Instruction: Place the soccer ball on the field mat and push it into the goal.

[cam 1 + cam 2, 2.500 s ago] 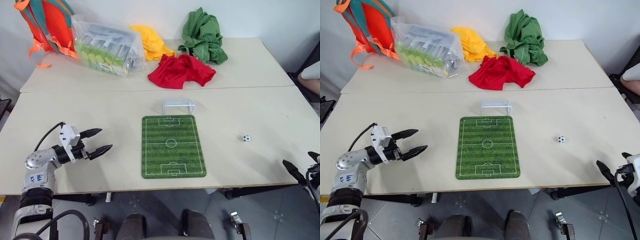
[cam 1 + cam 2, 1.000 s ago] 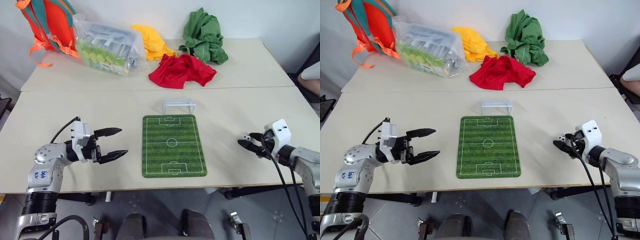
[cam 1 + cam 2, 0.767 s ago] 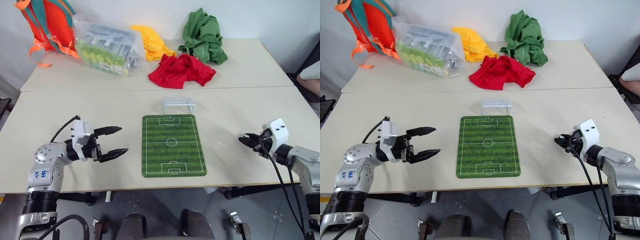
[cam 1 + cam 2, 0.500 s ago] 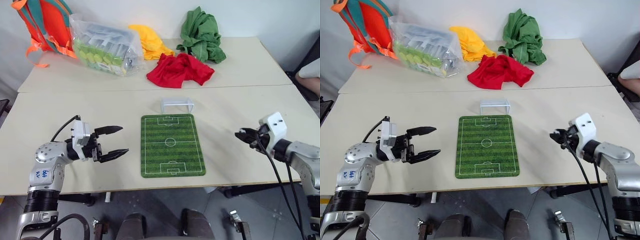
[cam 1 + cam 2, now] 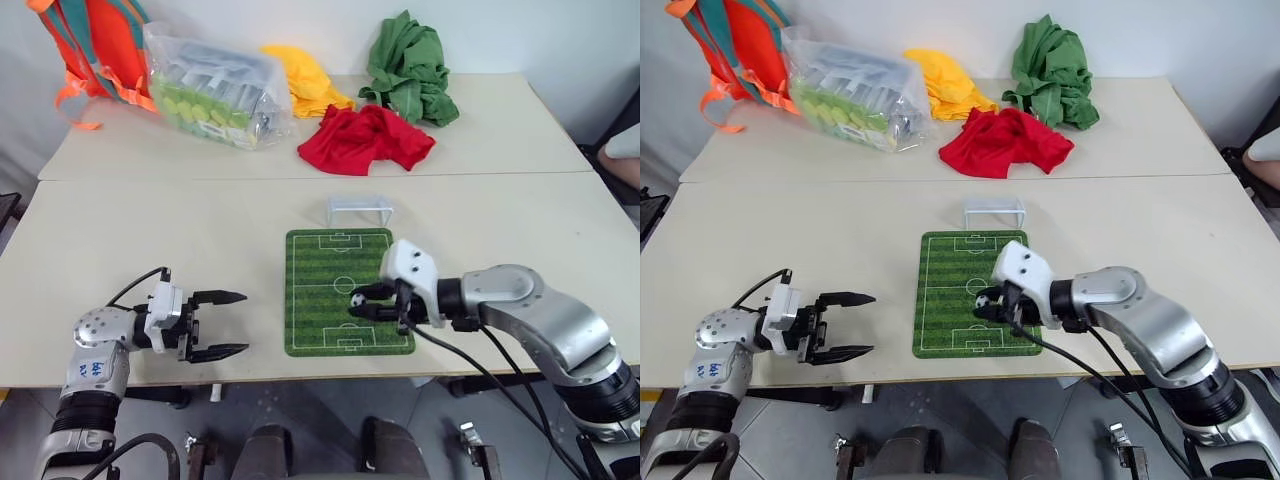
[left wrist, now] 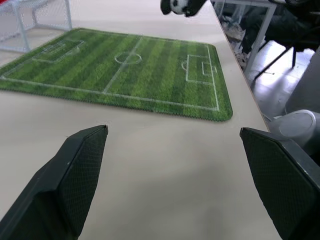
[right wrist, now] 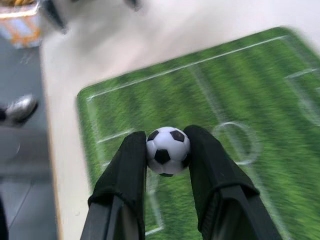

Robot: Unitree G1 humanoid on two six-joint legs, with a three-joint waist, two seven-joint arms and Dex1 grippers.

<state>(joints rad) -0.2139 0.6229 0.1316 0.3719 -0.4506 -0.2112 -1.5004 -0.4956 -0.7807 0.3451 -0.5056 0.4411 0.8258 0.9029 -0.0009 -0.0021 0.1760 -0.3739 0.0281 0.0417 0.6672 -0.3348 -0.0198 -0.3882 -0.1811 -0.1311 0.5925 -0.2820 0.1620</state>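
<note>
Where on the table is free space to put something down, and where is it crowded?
Free: the near table right of the field mat, and the stretch left of it, above the left gripper. Crowded: the far table, with the backpack, plastic bag and yellow, red and green cloths.

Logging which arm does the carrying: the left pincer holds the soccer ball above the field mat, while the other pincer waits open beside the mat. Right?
Not quite. The right pincer holds the soccer ball above the field mat, as the right wrist view shows. The left pincer is the one waiting open beside the mat.
</note>
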